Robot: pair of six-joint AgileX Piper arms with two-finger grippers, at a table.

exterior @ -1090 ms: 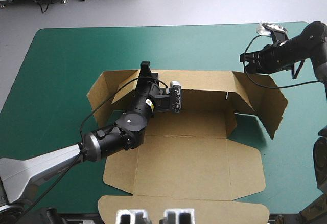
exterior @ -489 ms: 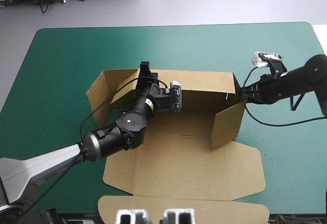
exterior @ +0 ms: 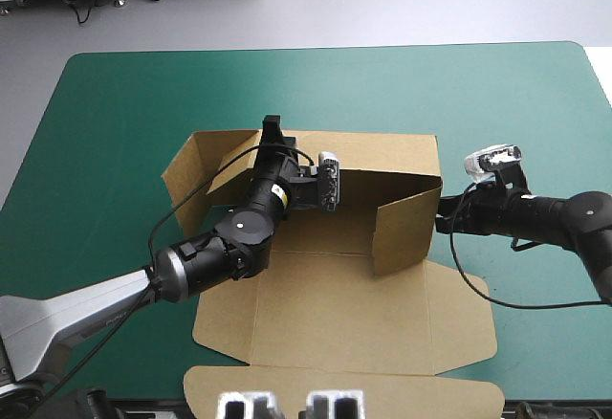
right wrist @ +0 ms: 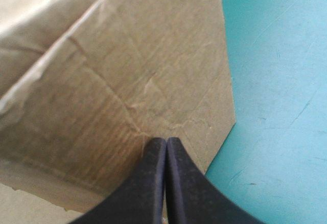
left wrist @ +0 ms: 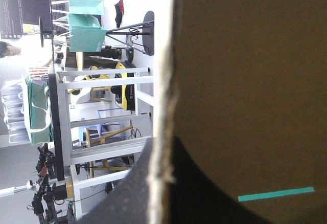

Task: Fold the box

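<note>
With the left black fin-fingered claw (left wrist: pixel 163 150) pinched on the rear wall of the cut brown cardboard box (exterior: pixel 344 295) lying between both claws, the right claw (right wrist: pixel 166 141) (closed, holding nothing) should press the side flap just ahead squarely inward.

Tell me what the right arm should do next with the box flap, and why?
Probably push the end flap a little farther toward the back wall, to crease the corner fold firmly. The right gripper is shut with its tips against the flap's outer face. The flap stands upright, swung inward at a slant, and the left gripper pinches the back wall steady.
</note>
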